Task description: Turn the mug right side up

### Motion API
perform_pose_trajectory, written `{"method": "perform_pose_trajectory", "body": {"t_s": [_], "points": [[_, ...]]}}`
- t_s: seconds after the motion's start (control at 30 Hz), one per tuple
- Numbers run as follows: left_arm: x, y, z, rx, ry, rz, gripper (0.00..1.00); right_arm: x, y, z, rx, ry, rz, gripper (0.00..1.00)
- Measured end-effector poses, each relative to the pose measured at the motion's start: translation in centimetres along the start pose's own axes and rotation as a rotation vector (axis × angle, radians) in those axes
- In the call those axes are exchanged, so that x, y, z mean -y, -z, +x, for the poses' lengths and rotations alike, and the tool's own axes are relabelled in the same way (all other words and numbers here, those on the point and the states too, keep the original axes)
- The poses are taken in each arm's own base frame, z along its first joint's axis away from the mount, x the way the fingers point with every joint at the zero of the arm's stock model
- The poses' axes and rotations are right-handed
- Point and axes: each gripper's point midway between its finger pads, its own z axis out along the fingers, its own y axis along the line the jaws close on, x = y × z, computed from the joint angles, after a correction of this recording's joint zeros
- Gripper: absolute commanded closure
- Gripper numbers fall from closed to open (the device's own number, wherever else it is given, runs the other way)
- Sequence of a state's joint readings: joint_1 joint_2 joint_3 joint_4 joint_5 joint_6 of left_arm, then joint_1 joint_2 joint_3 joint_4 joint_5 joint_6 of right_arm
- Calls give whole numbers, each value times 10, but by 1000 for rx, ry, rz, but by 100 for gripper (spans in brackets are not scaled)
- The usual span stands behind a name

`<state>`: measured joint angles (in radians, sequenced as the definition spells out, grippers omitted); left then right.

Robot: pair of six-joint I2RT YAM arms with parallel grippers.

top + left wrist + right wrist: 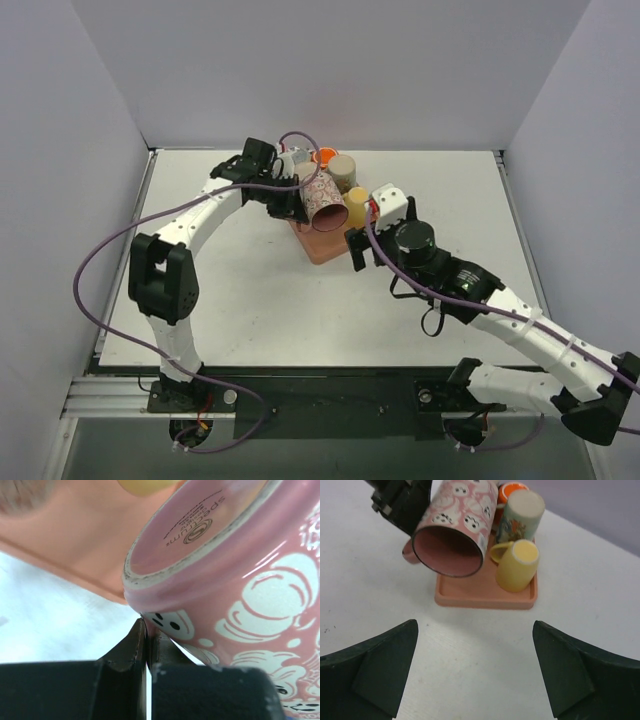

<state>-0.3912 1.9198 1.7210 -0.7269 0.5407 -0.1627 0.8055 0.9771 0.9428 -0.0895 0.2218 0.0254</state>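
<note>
White worktop (480,650) and pale walls (330,70) are framing the pink mug (462,510), which is tilting over the left side of a salmon tray (470,592) near the middle of the far edge, mouth facing the near edge and stamped base pointing back, so I judge the turn about half done. The left gripper (148,630) is pinching the mug's handle with fingers (125,650) drawn together to a slit, holding the mug up in the air. The right gripper (475,625) is hovering spread wide off the tray's near side, probably keeping clear of the yellow cup (517,567).
</note>
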Motion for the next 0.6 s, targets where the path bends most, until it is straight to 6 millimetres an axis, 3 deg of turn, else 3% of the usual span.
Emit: {"method": "perform_pose_trajectory", "body": {"t_s": [0.1,0.17,0.43,0.6], "points": [[16,8,19,-22,212,31,100,-21,-3,-37,45,76,8,13],[26,12,27,-30,308,63,100,-23,-9,-48,49,107,34,14],[55,19,35,-41,459,182,100,-11,-37,-26,-59,184,89,19],[73,21,35,-47,453,244,100,6,-58,-27,-93,137,127,24]]}}
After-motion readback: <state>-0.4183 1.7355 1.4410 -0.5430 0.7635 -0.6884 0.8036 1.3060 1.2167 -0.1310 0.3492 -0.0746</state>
